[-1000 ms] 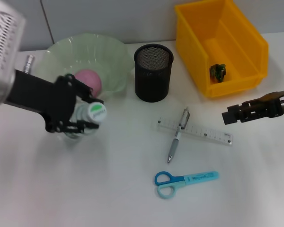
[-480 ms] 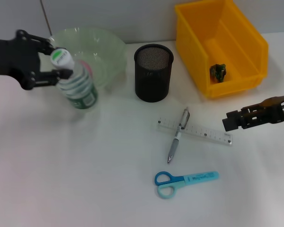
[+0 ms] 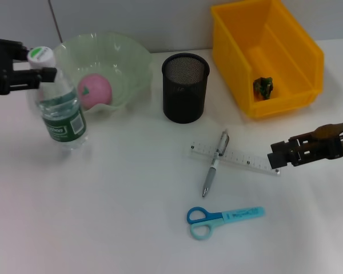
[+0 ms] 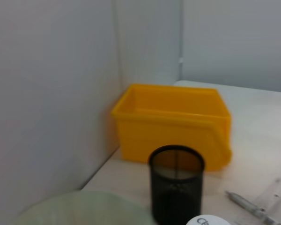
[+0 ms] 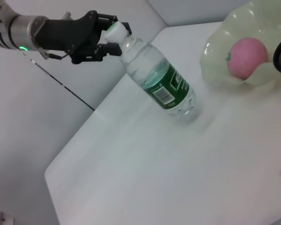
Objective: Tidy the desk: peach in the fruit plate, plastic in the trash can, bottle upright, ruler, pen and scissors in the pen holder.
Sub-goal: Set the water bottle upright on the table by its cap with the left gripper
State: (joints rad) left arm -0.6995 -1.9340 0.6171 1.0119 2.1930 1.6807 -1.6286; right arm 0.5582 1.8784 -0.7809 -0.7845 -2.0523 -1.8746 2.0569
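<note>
Left gripper (image 3: 37, 71): gripping bottle (image 3: 60, 111) cap, far-left edge, bottle tilting.
Right gripper (image 3: 274, 154): hovering near right edge; jaws: cannot tell.

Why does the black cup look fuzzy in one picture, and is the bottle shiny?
Left wrist view: the mesh pen holder sits close and out of focus, soft-edged. Right wrist view: the bottle is sharp, with pale glints on its clear plastic. Head view: the scissors look crisp under even light, with faint shadows.
</note>
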